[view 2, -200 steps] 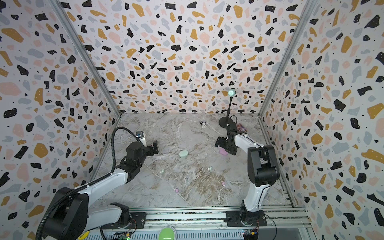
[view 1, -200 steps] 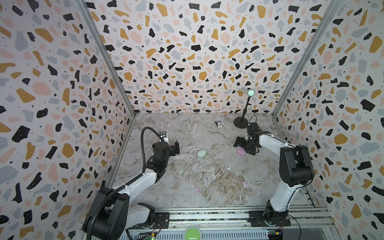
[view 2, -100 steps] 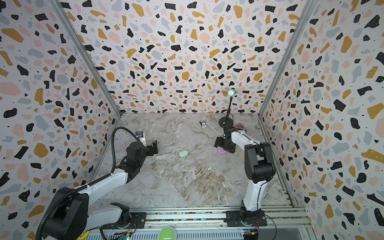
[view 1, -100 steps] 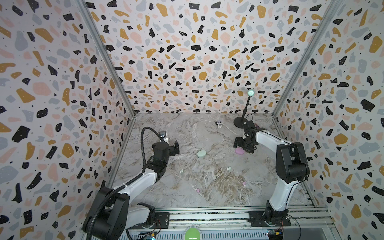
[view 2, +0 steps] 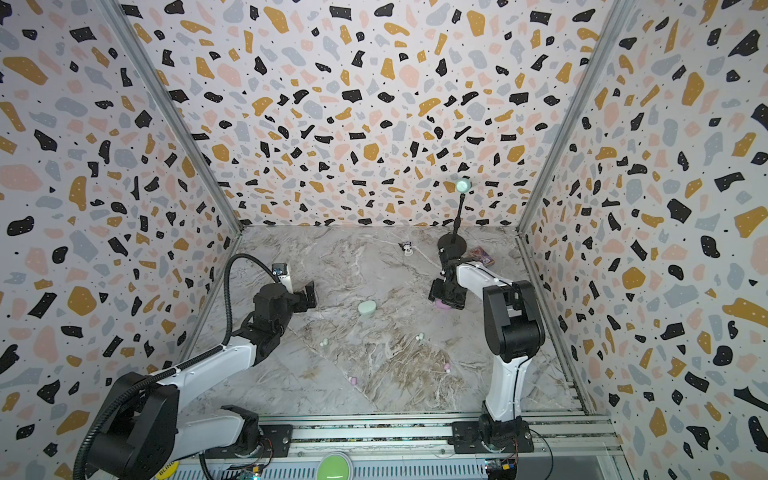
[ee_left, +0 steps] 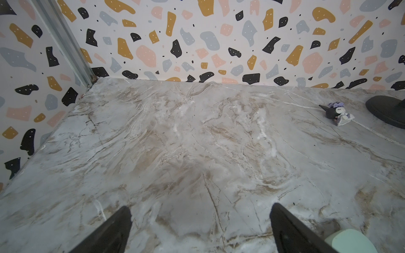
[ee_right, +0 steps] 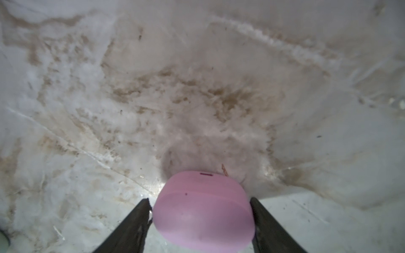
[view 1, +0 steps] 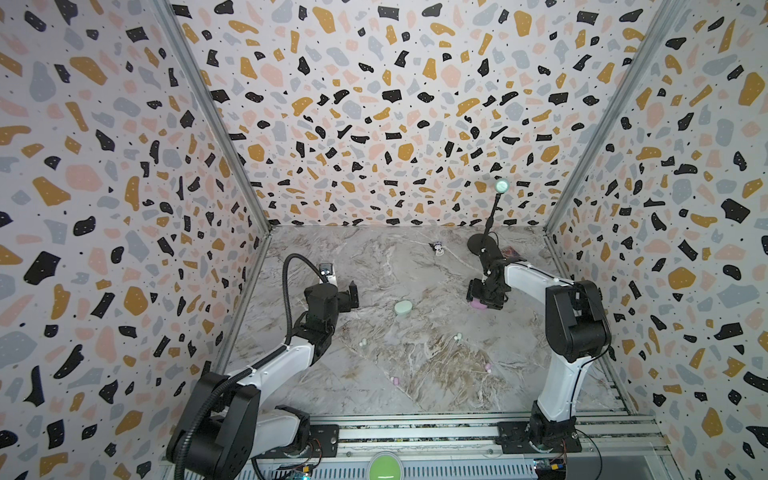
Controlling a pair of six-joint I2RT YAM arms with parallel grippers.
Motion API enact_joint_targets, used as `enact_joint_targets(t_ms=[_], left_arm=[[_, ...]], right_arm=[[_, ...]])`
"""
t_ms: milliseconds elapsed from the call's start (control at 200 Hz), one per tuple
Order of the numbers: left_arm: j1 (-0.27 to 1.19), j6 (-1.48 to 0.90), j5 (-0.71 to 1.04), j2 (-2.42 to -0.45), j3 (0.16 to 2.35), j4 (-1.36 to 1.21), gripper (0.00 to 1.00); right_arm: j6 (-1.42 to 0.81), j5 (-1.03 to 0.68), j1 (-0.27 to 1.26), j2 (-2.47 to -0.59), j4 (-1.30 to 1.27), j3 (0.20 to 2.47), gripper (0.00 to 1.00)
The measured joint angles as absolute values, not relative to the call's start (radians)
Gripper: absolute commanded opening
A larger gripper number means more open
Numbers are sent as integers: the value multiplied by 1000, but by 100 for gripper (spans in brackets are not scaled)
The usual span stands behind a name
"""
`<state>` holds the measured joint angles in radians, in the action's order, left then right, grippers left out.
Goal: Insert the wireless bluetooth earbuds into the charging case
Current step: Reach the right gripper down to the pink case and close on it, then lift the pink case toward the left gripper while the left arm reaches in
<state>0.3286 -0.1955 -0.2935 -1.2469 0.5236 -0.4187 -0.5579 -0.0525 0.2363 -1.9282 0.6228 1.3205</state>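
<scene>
Charging case, pink (ee_right: 202, 210): sits between the fingers of your right claw (ee_right: 199, 199); you cannot tell whether they clamp it. Mint case (view 1: 403, 308): 9 o'clock of that claw. Mint earbuds (view 1: 458, 336): 7 and 8 o'clock. Pink earbuds (view 1: 487, 366): 6 and 7 o'clock. Left claw (ee_left: 201, 206): spread wide.

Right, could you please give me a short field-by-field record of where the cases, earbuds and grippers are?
left gripper: open, empty, over the table
right gripper: fingers flank pink case; contact unclear
pink case: looks closed
mint case: mid-table, between the grippers, untouched
whitish earbuds: two, loose on table, apart
pink earbuds: two, loose, nearer the arm bases
</scene>
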Motion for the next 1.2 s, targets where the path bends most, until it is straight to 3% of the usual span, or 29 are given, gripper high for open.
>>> enact_joint_targets(t_ms=[836, 1201], left_arm=[[345, -180, -283, -1245, 524, -402, 100], [496, -110, -62, -1294, 599, -398, 100]], right_arm=[[-554, -29, 241, -1933, 649, 1344, 54], [-494, -78, 331, -1810, 743, 1348, 52]])
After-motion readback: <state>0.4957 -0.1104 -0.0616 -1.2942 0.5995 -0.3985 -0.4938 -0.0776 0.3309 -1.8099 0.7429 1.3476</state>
